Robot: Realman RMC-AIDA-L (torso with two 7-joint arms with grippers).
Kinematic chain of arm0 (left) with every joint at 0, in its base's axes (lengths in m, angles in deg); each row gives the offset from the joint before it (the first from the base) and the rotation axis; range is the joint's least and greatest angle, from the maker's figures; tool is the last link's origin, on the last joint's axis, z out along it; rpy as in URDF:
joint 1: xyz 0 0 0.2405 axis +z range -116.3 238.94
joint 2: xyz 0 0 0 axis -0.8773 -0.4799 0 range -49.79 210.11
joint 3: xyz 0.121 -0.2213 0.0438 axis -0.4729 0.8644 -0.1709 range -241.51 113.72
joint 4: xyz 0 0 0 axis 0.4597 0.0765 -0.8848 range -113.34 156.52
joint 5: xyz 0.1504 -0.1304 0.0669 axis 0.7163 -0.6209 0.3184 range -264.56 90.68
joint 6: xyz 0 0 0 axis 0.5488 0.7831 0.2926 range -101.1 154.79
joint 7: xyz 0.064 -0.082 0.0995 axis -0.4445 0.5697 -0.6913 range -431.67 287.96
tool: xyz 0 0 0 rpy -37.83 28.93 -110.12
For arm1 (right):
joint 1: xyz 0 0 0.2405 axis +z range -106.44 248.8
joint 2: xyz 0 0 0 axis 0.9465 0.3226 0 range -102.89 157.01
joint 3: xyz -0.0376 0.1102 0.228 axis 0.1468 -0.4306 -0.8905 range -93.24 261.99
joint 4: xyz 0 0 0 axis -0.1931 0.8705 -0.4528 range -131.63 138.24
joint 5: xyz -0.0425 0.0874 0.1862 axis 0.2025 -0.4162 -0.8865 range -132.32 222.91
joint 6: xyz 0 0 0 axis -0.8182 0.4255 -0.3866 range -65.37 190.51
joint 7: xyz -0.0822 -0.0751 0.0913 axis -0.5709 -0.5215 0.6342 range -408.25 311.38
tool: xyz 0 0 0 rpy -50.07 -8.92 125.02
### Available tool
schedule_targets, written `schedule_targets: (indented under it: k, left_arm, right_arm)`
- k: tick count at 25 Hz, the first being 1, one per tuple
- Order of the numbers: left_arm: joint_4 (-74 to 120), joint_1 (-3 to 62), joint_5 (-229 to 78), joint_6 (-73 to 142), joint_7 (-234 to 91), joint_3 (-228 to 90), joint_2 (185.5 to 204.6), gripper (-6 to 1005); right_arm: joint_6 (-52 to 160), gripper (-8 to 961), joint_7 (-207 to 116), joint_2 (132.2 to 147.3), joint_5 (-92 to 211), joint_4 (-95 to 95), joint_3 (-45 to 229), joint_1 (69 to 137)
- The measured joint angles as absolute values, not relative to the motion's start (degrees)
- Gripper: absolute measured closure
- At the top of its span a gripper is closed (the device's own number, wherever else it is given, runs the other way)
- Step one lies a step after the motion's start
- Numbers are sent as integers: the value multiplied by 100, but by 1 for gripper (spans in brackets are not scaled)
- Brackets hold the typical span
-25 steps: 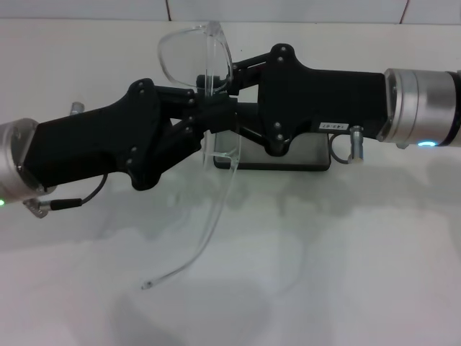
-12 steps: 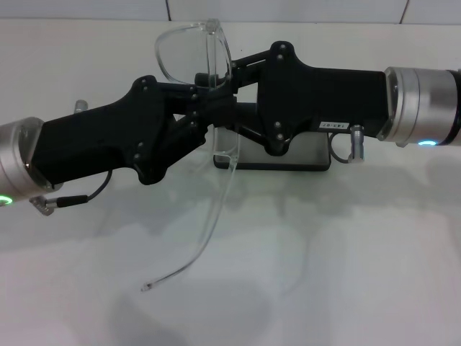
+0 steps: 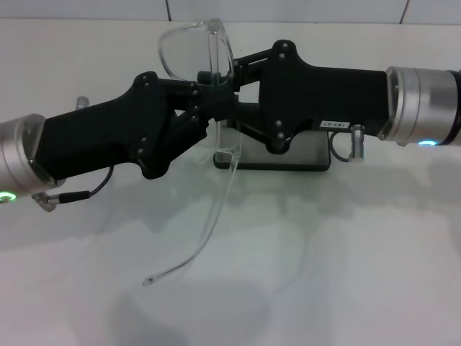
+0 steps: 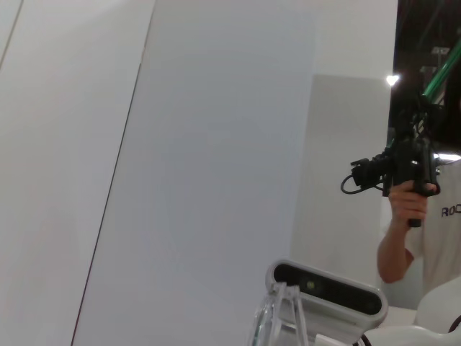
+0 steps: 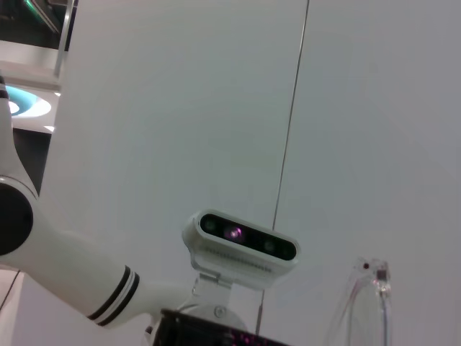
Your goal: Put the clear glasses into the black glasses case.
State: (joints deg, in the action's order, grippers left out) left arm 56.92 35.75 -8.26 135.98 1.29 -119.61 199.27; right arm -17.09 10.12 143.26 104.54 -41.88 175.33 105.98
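The clear glasses (image 3: 189,54) are held up in the air above the table, lens at the top, one long arm hanging down to a curved tip near the table. My left gripper (image 3: 204,108) reaches in from the left and my right gripper (image 3: 225,85) from the right. They meet at the frame's side, and both look shut on the glasses. The black glasses case (image 3: 311,153) lies on the table behind and under the right gripper, mostly hidden. A corner of the clear glasses (image 4: 276,317) shows in the left wrist view, and another corner of the clear glasses (image 5: 369,299) in the right wrist view.
The white table (image 3: 324,259) stretches in front of the arms. The wrist views each look at the other arm's wrist camera (image 4: 328,290) (image 5: 241,242) and pale walls. A person holding a camera (image 4: 407,194) stands off to one side.
My left gripper has shifted slightly to the right and up along the glasses. The glasses hang much as before. The right arm has barely moved.
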Motion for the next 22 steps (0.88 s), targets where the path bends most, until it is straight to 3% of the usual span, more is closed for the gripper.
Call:
schedule_targets:
  k: [9,17,22]
  left_arm:
    - [5721,3667,-1130,14170,140,-11961,19789,948]
    - [5727,3921,-1649,14304,138,-11962,19590,948]
    - [5706,3778,-1467,14304,141,-12022,19643,948]
  right_arm:
    - [-1813,836,896,14312,10429,-3949,17076,10521]
    - [-3563,836,981,14267,9856,-3504,15734,10173]
    - [-4653,836,853,14300,8908,-2891,15116,10083]
